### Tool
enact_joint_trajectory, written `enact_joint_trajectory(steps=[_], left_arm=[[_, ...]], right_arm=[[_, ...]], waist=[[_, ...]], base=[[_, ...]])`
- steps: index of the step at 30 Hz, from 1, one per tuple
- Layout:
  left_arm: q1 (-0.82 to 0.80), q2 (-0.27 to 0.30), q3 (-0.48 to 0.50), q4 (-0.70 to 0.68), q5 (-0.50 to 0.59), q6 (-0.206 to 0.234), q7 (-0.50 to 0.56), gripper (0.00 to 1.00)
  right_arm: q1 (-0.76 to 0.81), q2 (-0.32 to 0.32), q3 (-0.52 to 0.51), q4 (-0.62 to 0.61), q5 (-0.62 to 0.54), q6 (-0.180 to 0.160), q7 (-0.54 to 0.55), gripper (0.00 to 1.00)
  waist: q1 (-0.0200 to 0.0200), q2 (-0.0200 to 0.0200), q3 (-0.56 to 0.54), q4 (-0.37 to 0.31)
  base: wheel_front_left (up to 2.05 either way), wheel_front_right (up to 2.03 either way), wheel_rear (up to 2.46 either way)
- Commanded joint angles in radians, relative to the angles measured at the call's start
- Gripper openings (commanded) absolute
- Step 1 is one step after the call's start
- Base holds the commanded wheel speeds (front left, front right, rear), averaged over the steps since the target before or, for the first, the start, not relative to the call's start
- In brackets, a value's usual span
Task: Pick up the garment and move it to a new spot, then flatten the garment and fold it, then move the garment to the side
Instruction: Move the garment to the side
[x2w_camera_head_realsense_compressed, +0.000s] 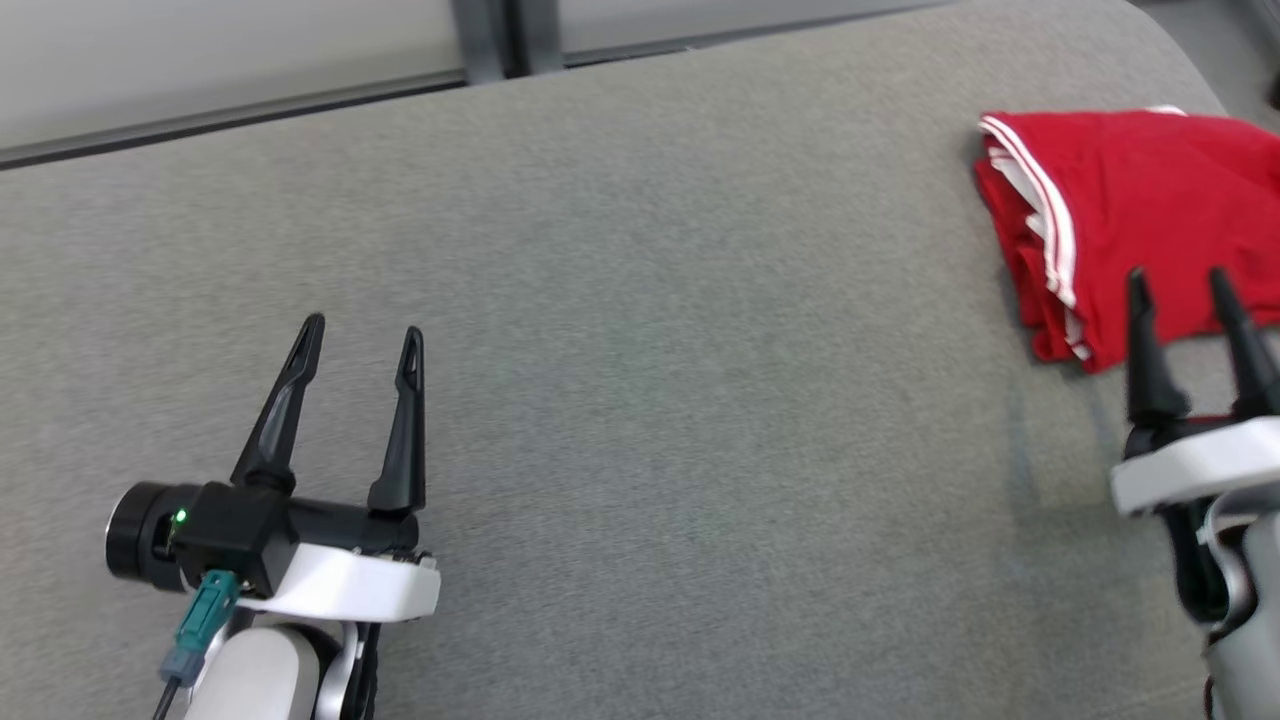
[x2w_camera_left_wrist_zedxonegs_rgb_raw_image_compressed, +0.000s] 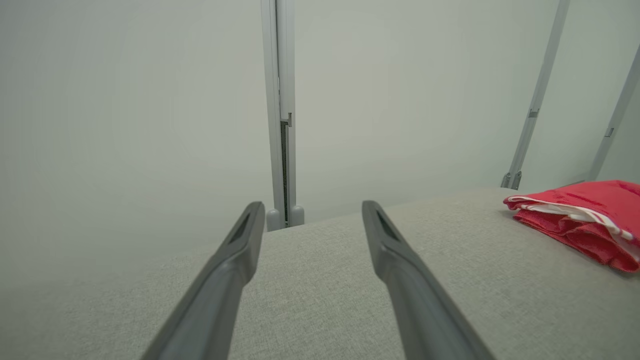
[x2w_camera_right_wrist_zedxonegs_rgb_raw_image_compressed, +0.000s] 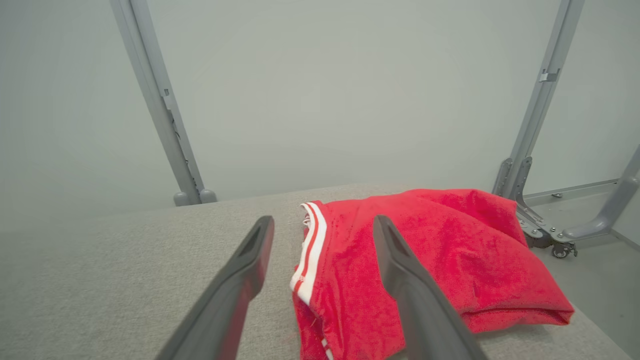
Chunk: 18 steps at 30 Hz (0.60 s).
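Left tool (x2w_camera_head_realsense_compressed: 363, 328) sits closest, low-left in the head view, fingers spread wide over bare grey surface (x2w_camera_head_realsense_compressed: 640, 400) and gripping nothing. Green LED (x2w_camera_head_realsense_compressed: 181, 517) is lit on its wrist camera block, with a teal connector (x2w_camera_head_realsense_compressed: 205, 610) plugged in below.

Right tool (x2w_camera_head_realsense_compressed: 1178, 275) is at the lower right, fingers also spread wide and pointing at the garment (x2w_camera_head_realsense_compressed: 1150, 190). In the head view its tips overlap the garment's near edge. The right wrist view has one finger over bare surface and the other over red cloth, with the white-striped hem between them (whether the tips touch the cloth, I can't tell). It is not clamped on anything.

Garment: red fabric with white stripe trim, lying in a folded, layered stack at the far right of the surface, near the rounded corner. It is well apart from the left tool, and in the left wrist view it shows off to the right edge.

Behind the surface is a pale wall panel with grey frame posts (x2w_camera_right_wrist_zedxonegs_rgb_raw_image_compressed: 160, 100). A frame foot with a caster (x2w_camera_right_wrist_zedxonegs_rgb_raw_image_compressed: 562, 247) stands on the floor past the garment.
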Motion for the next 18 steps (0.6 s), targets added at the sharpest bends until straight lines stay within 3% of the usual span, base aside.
enact_joint_trajectory(steps=[1,10,18], left_arm=[[0.017,0.000,0.009,0.006,-0.009,0.010,-0.004,1.00],[0.100,-0.011,0.035,0.055,-0.042,0.036,-0.016,1.00],[0.182,-0.008,0.041,0.058,-0.063,0.045,-0.004,1.00]], right_arm=[[0.032,0.010,-0.006,-0.029,-0.020,-0.001,0.011,1.00],[0.208,0.119,-0.045,-0.256,-0.109,-0.001,0.114,1.00],[0.322,0.173,-0.067,-0.360,-0.162,-0.001,0.177,1.00]], waist=[[0.0000,0.0000,-0.040,0.047],[0.0000,0.0000,-0.113,0.190],[0.0000,0.0000,-0.178,0.245]], base=[[0.00,0.00,0.00],[0.00,0.00,0.00],[0.00,0.00,0.00]])
